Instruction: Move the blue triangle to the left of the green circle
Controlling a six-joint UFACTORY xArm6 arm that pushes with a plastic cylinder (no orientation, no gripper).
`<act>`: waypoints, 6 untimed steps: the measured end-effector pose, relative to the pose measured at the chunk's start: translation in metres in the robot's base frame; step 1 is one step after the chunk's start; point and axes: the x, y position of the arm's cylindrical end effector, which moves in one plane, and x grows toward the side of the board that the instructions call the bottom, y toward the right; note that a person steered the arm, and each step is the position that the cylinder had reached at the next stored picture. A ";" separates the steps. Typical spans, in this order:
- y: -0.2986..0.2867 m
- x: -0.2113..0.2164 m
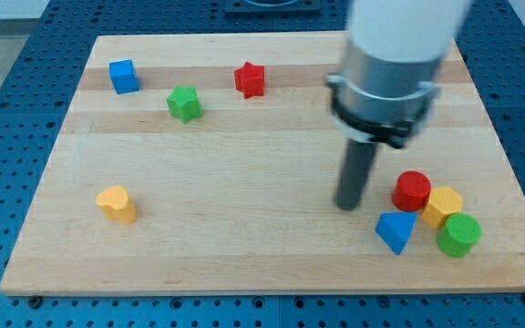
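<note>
The blue triangle (396, 231) lies near the view's bottom right on the wooden board (244, 237). The green circle (459, 235) sits just to its right, with a small gap between them. My tip (348, 206) rests on the board up and to the left of the blue triangle, a short gap away, not touching it. The rod rises to the grey and white arm body above.
A red circle (412, 190) and a yellow hexagon block (443, 205) crowd just above the triangle and green circle. A yellow block (117, 203) sits at the left. A blue cube (124, 76), green star (184, 103) and red star (250, 79) lie along the top.
</note>
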 end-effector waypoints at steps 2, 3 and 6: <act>-0.155 -0.011; -0.186 -0.013; -0.192 -0.066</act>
